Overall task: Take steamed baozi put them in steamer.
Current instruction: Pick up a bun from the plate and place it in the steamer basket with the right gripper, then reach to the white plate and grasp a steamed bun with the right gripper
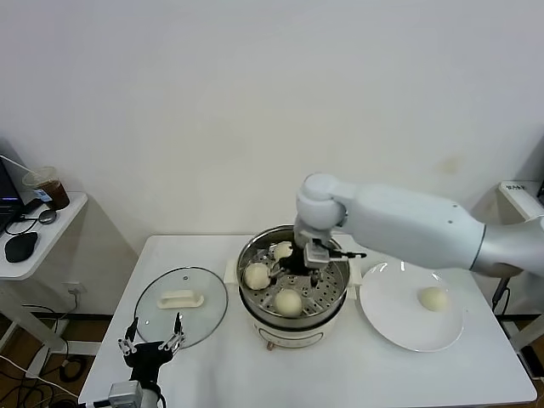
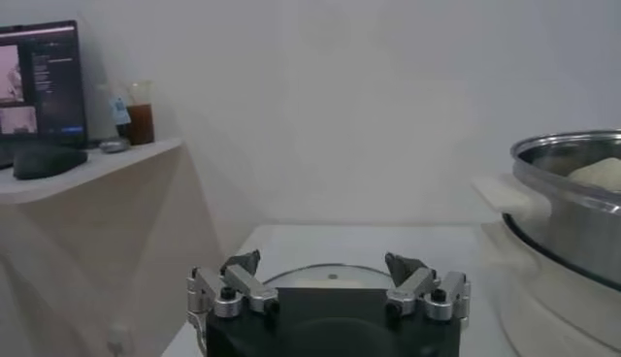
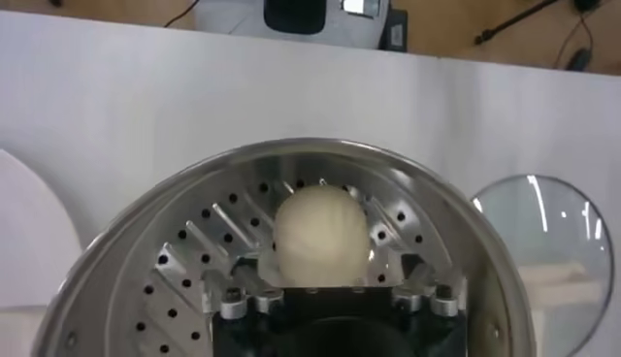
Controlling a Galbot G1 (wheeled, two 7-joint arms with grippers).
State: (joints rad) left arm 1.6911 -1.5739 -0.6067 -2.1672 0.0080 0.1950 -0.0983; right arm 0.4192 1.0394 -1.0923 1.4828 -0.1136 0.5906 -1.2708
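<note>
The steamer [image 1: 252,248] stands mid-table on its white pot base. My right gripper [image 1: 311,265] reaches down into it. In the right wrist view this gripper [image 3: 322,270] is open and empty by a cream-white baozi [image 3: 321,233], which sits on the perforated bottom [image 3: 194,281]. The head view shows three baozi inside the steamer: one at the far side [image 1: 282,250], one on the left [image 1: 257,274] and one at the front [image 1: 288,302]. A further baozi [image 1: 433,298] lies on the white plate [image 1: 399,327]. My left gripper [image 1: 153,344] is open and empty at the table's front left.
The glass lid [image 1: 181,302] with its white handle lies flat left of the steamer, just beyond my left gripper [image 2: 323,264]; it also shows in the left wrist view [image 2: 330,279]. A side shelf [image 1: 42,238] with a cup and a mouse stands at the far left.
</note>
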